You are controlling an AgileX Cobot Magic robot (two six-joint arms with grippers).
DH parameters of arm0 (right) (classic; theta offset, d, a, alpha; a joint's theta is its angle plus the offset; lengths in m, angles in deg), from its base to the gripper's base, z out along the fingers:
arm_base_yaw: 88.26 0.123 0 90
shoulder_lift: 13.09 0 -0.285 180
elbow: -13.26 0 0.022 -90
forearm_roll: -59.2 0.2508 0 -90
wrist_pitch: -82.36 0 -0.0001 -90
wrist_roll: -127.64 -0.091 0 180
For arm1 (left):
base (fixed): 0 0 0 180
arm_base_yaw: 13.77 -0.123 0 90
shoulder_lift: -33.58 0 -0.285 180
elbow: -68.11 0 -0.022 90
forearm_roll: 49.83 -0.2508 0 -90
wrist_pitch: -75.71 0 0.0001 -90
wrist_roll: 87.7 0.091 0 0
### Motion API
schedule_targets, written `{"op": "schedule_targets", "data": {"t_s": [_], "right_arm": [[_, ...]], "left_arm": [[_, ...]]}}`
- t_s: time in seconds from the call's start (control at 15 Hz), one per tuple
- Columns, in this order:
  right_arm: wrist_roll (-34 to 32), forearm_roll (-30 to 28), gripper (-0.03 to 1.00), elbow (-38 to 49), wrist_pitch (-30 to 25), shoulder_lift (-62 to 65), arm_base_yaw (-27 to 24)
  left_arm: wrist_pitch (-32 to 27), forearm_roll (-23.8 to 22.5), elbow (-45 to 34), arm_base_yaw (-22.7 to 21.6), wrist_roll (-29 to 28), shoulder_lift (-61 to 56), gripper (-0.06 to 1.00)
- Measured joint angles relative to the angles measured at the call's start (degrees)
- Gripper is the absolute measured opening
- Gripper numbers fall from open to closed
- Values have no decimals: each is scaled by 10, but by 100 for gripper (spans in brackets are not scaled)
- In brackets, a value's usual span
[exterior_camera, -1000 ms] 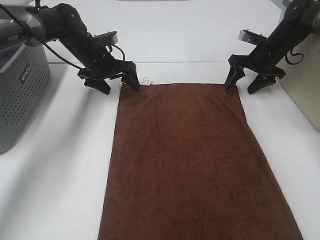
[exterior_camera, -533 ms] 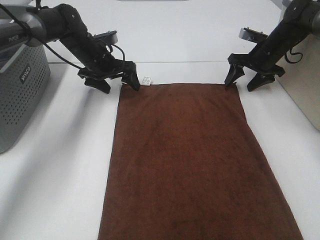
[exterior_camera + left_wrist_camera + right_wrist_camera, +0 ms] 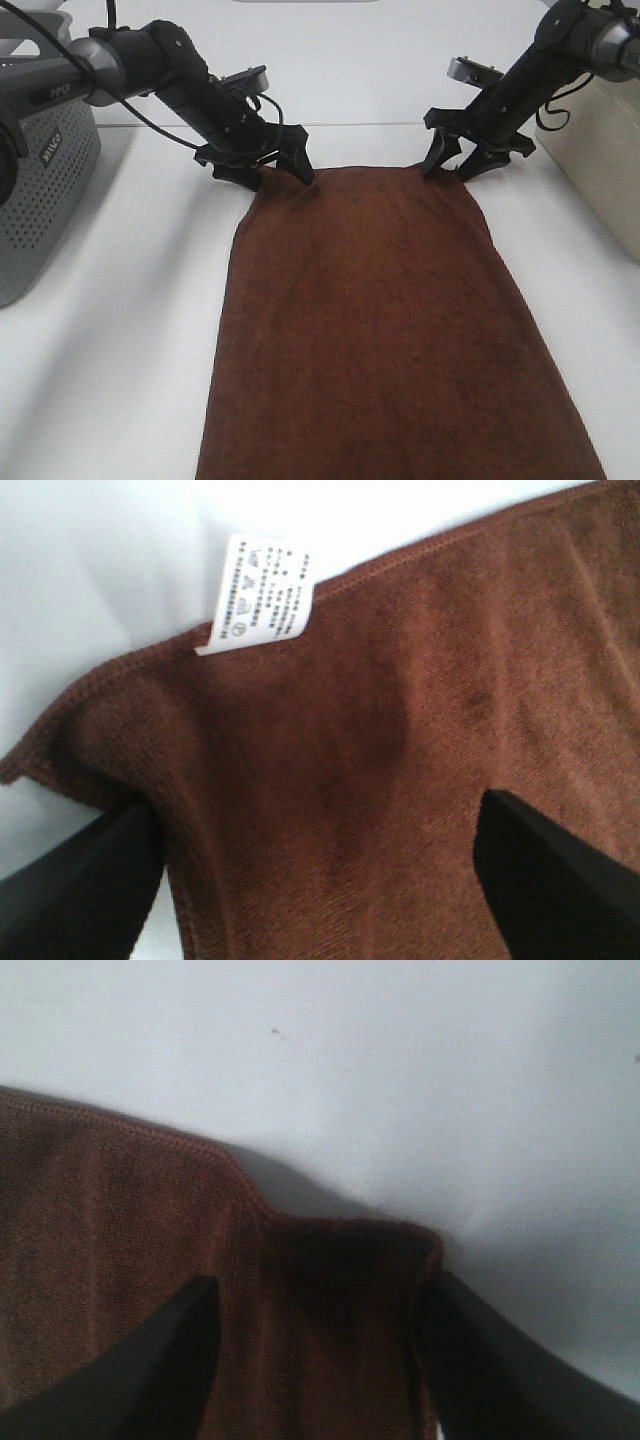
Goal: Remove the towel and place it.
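The dark brown towel (image 3: 380, 320) lies flat on the white table (image 3: 110, 330), reaching from the front edge of the exterior view to the far middle. My left gripper (image 3: 272, 172) is open, its fingers set down astride the towel's far left corner, which is bunched between them. The left wrist view shows that corner (image 3: 400, 730) with its white tag (image 3: 262, 590) between the fingers (image 3: 80, 880). My right gripper (image 3: 452, 163) is open astride the far right corner, which also shows in the right wrist view (image 3: 100, 1210) between its fingers (image 3: 170, 1360).
A grey perforated basket (image 3: 40, 190) stands at the left edge of the table. A beige box (image 3: 600, 150) stands at the right edge. Bare white table lies on both sides of the towel.
Both grippers moved inward astride the towel's far corners, pushing them along. The far edge has drawn narrower and wrinkled, and the tag is now hidden in the exterior view.
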Motion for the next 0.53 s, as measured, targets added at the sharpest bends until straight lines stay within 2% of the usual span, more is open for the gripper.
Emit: {"op": "schedule_targets", "data": {"t_s": [0.07,0.13,0.2,0.27,0.4,0.47,0.53], "right_arm": [[-1,-13,50,0,2,-1,1],[-1,-21,46,0,3,-2,1],[-1,-26,33,0,7,-3,1],[-1,-36,24,0,11,-4,1],[-1,-42,4,0,17,-4,1],[-1,-43,1,0,18,-4,1],[-1,-43,1,0,18,-4,1]], "left_arm": [[2,1,0,0,0,1,71],[3,0,0,0,0,2,65],[5,-1,0,0,0,3,57],[6,-1,0,0,0,6,47],[7,-5,0,0,3,9,21],[9,-6,-1,0,10,10,7],[10,-7,-1,0,18,11,1]]}}
